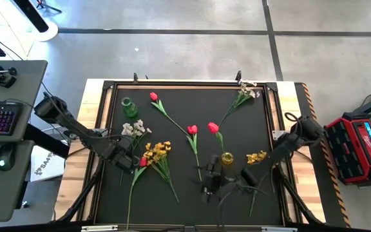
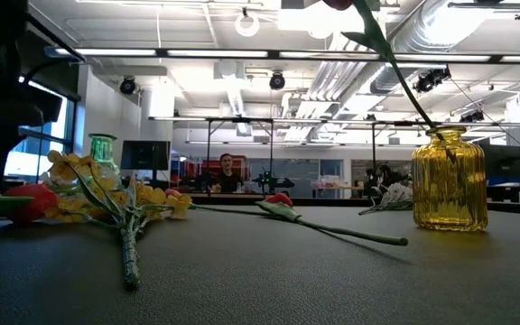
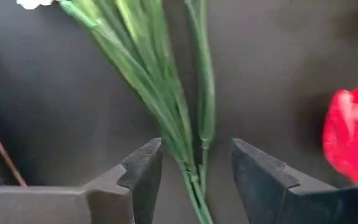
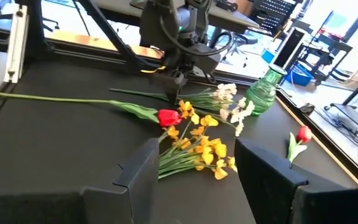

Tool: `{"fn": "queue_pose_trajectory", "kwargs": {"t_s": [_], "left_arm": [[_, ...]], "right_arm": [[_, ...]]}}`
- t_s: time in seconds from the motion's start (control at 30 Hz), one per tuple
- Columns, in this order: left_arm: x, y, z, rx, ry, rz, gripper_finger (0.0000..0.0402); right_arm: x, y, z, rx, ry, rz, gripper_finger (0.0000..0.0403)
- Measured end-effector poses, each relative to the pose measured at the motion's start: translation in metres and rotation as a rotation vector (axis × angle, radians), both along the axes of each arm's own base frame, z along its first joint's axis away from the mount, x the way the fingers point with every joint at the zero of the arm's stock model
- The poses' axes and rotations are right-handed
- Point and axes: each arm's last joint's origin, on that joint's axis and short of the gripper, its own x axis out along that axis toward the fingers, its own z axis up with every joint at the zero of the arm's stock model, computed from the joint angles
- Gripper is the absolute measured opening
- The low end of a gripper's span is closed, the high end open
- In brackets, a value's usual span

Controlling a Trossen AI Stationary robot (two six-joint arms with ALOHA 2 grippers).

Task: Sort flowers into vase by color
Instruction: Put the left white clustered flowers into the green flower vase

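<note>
High view: showed the whole black surface [image 1: 185, 193]; left gripper [image 1: 136, 163] low beside the yellow blossoms [image 1: 157, 151] and a red tulip [image 1: 143, 162]; right gripper [image 1: 248, 175] near the yellow vase [image 1: 227, 158].
Left wrist view: showed gripper fingers [image 3: 143, 171] parted, straddling green stems [image 3: 191, 162] without pinching them.
Right wrist view: showed own fingers [image 4: 138, 171] apart and empty; green vase [image 4: 265, 93] beyond white blossoms [image 4: 235, 109].
Low view: showed a tulip stem standing in the yellow vase.
</note>
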Motion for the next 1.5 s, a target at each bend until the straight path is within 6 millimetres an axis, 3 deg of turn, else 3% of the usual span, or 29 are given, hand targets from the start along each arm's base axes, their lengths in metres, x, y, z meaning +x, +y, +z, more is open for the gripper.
{"fn": "queue_pose_trajectory", "kwargs": {"t_s": [0.27, 0.67, 0.8, 0.93, 1.17, 1.27, 1.4, 1.5], "left_arm": [[-0.008, 0.005, -0.021, -0.018, 0.011, 0.066, 0.0176], [-0.009, 0.010, -0.021, -0.021, 0.037, 0.059, 0.0017], [-0.013, 0.008, -0.016, -0.025, 0.001, 0.027, 0.0012], [-0.022, 0.006, -0.003, -0.011, -0.118, 0.016, 0.0007], [-0.023, 0.004, 0.042, 0.064, -0.500, -0.090, 0.0004], [-0.021, 0.008, 0.064, 0.210, -0.631, -0.186, 0.0004], [-0.021, 0.018, 0.086, 0.528, -0.689, -0.325, 0.0004], [-0.024, 0.033, 0.100, 0.786, -0.709, -0.264, 0.0004]], "right_arm": [[0.003, -0.001, -0.001, 0.022, 0.022, 0.065, 0.0196], [0.002, -0.001, -0.001, 0.022, 0.023, 0.068, 0.0196], [0.002, -0.001, -0.002, 0.012, 0.039, 0.073, 0.0196], [-0.003, 0.004, -0.004, -0.006, 0.052, 0.075, 0.0196], [-0.015, 0.017, -0.003, -0.055, 0.020, 0.009, 0.0196], [-0.017, 0.019, -0.003, -0.059, 0.014, 0.002, 0.0196], [-0.016, 0.018, -0.003, -0.059, 0.022, 0.014, 0.0196], [-0.013, 0.015, -0.003, -0.071, 0.026, 0.008, 0.0196]]}}
